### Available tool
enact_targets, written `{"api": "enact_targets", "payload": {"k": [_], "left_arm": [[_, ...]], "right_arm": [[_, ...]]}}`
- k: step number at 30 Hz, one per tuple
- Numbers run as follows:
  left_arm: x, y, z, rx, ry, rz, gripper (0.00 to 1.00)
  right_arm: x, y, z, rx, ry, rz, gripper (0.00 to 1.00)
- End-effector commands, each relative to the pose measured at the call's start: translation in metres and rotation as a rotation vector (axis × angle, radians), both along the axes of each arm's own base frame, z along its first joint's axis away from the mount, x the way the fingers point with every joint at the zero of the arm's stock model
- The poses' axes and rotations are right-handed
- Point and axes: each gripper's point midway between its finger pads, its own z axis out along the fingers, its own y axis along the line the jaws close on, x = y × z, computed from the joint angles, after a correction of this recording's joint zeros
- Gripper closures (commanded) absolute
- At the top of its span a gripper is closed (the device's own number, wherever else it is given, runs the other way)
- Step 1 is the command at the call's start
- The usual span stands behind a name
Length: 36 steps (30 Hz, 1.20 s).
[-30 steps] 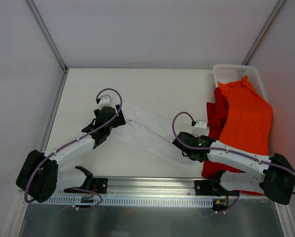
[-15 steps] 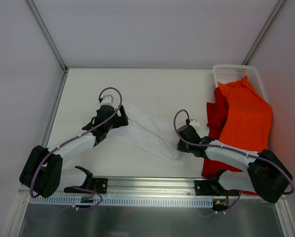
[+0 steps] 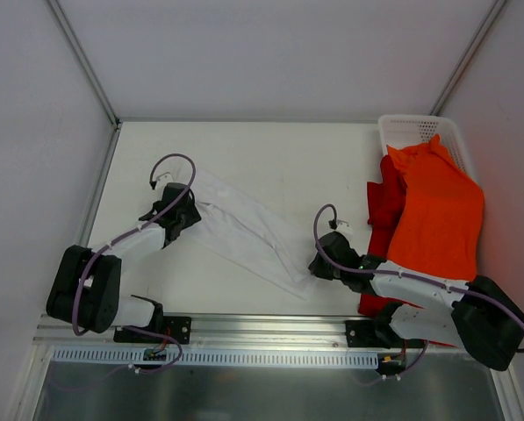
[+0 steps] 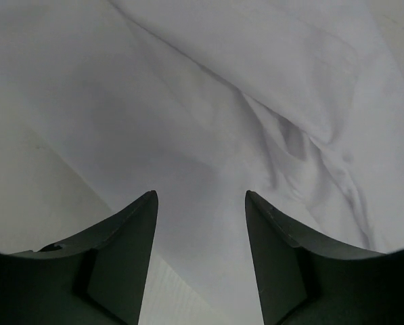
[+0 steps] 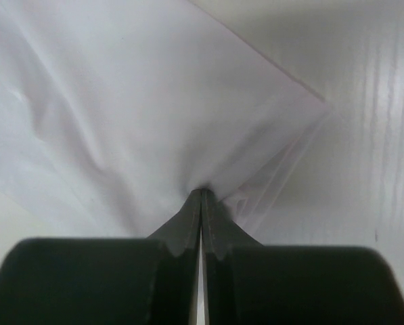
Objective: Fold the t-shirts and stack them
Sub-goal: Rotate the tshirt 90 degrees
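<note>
The white t-shirt lies as a long folded band across the middle of the table, from upper left to lower right. My left gripper is open over its upper left end; in the left wrist view the cloth lies beneath the spread jaws. My right gripper is shut on the shirt's lower right corner; the right wrist view shows the white cloth pinched at the fingertips. The orange t-shirt lies over the red t-shirt at the right.
A white mesh basket stands at the back right corner, partly under the orange shirt. Walls close the table at the left, back and right. A metal rail runs along the near edge.
The left gripper has moved left and begun to close over the shirt's end. The right gripper has pulled the shirt's corner to the left, and the band lies flatter and more folded.
</note>
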Motion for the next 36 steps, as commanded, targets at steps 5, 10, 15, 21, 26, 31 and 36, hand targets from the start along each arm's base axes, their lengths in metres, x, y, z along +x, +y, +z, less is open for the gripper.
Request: {"api": "enact_targets", "payload": {"k": [5, 10, 15, 21, 26, 31, 36], "left_arm": [[0.043, 0.02, 0.003, -0.058, 0.045, 0.113, 0.52], [0.056, 0.011, -0.027, -0.082, 0.169, 0.085, 0.57], [0.072, 0.0, -0.038, -0.101, 0.216, 0.056, 0.77], [0.08, -0.008, -0.047, -0.115, 0.281, 0.031, 1.0], [0.1, -0.019, -0.049, -0.132, 0.315, -0.013, 1.0], [0.14, -0.037, -0.035, -0.162, 0.303, -0.091, 1.0], [0.165, -0.058, -0.04, -0.186, 0.327, -0.157, 1.0]], "right_arm": [[-0.049, -0.063, -0.024, -0.169, 0.118, -0.032, 1.0], [-0.059, -0.066, -0.02, -0.122, 0.115, -0.027, 1.0], [-0.064, -0.066, -0.007, -0.108, 0.08, -0.015, 1.0], [-0.07, -0.063, -0.001, -0.121, 0.077, 0.008, 1.0], [-0.078, -0.048, -0.003, -0.116, 0.086, 0.052, 1.0], [-0.084, -0.025, -0.003, -0.122, 0.095, 0.089, 1.0], [-0.091, 0.012, 0.004, -0.144, 0.077, 0.168, 1.0]]}}
